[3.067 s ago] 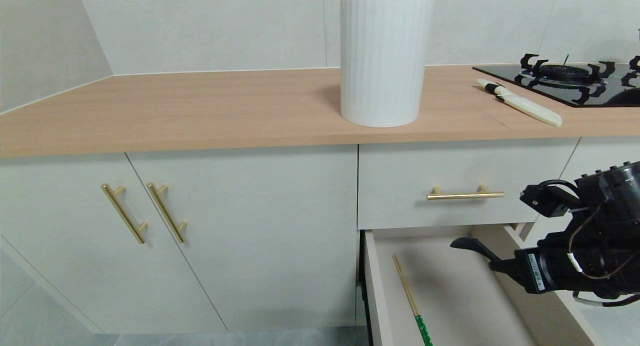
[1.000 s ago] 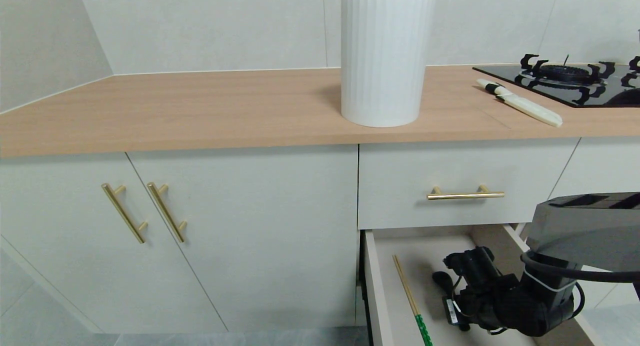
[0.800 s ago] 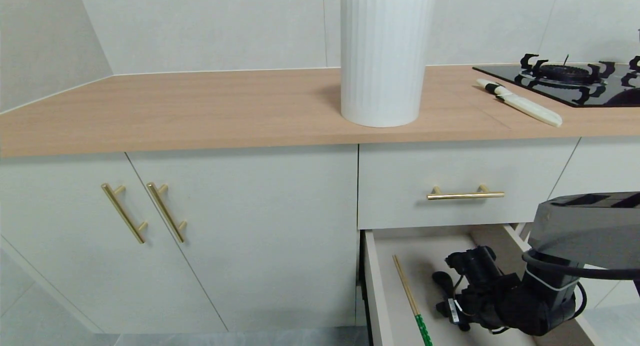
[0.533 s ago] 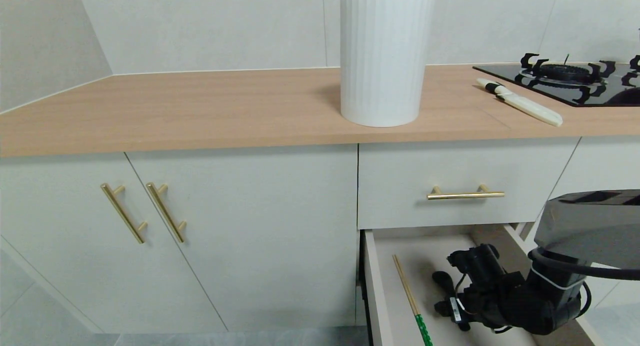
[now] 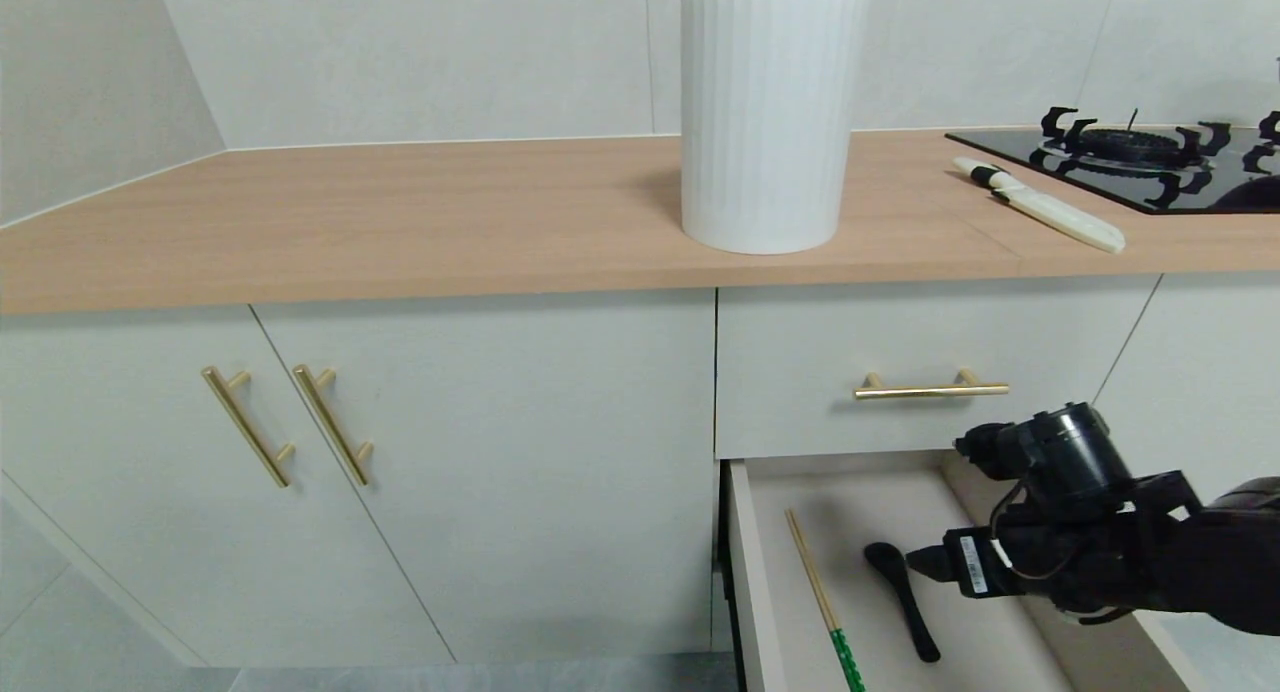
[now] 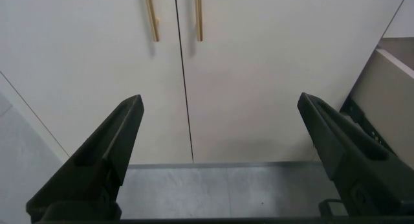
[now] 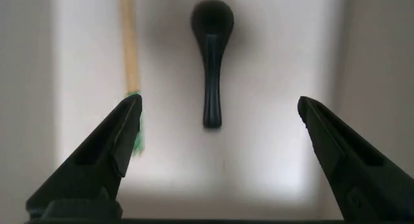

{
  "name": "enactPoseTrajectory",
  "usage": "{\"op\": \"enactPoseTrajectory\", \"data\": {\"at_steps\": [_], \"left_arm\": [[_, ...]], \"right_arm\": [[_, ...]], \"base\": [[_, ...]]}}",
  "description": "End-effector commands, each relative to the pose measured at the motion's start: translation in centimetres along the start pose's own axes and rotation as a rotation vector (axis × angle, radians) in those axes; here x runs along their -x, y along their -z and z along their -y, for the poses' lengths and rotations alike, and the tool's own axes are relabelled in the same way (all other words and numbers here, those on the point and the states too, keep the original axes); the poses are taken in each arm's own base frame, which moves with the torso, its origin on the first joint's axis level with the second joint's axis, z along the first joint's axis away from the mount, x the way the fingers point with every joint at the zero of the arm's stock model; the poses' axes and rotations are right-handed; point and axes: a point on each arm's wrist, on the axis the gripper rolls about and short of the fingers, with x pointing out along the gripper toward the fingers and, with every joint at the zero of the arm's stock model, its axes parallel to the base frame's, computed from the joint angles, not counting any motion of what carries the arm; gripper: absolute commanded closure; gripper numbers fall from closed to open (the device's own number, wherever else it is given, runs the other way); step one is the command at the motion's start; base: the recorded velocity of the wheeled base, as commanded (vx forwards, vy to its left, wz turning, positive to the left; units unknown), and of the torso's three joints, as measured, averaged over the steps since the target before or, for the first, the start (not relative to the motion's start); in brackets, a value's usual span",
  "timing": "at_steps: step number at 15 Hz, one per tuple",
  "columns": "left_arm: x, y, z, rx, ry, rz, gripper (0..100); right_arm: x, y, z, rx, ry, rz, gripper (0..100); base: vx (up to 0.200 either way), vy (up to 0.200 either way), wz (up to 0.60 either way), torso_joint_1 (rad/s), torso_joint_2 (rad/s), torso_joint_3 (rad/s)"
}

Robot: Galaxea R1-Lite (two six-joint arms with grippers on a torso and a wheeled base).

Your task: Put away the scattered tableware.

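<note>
A black spoon (image 5: pixel 900 597) lies loose on the floor of the open drawer (image 5: pixel 760 572), next to a pair of wooden chopsticks (image 5: pixel 815 592) with green ends. My right gripper (image 5: pixel 925 562) hovers just above and to the right of the spoon, open and holding nothing. The right wrist view looks down on the spoon (image 7: pixel 211 62) and chopsticks (image 7: pixel 129 56) between the spread fingers of the right gripper (image 7: pixel 218 106). A white-handled knife (image 5: pixel 1040 217) rests on the wooden counter (image 5: pixel 400 222). My left gripper (image 6: pixel 220 104) is open, low in front of the cabinet doors (image 6: pixel 187 75).
A tall white ribbed container (image 5: pixel 765 112) stands on the counter above the drawers. A black gas hob (image 5: pixel 1130 162) sits at the right. The closed upper drawer has a gold handle (image 5: pixel 930 390). Two gold door handles (image 5: pixel 285 427) stick out at the left.
My right gripper carried the black spoon down into the drawer, let it go, and has now lifted up and back to the right. The spoon stays on the drawer floor.
</note>
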Motion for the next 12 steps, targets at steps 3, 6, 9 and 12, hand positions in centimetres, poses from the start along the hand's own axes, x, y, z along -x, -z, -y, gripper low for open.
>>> {"op": "enactPoseTrajectory", "data": {"at_steps": [3,6,9,12], "left_arm": [[0.0,0.0,0.0,0.0,-0.001,0.0,0],[0.0,0.0,0.0,0.0,-0.001,0.0,0],[0.0,0.0,0.0,0.0,-0.001,0.0,0],[0.0,0.0,0.0,0.0,-0.001,0.0,0]], "right_arm": [[10.4,0.2,0.3,0.032,-0.104,0.077,0],[11.5,0.5,0.1,0.05,-0.128,0.093,0],[12.6,0.9,-0.1,0.074,-0.15,0.087,0],[12.8,1.4,-0.2,0.096,-0.148,0.05,0]], "base": [[0.0,0.0,0.0,0.0,0.0,0.0],[0.0,0.0,0.0,0.0,0.0,0.0],[0.0,0.0,0.0,0.0,0.0,0.0],[-0.2,0.0,0.0,0.002,0.0,-0.004]]}}
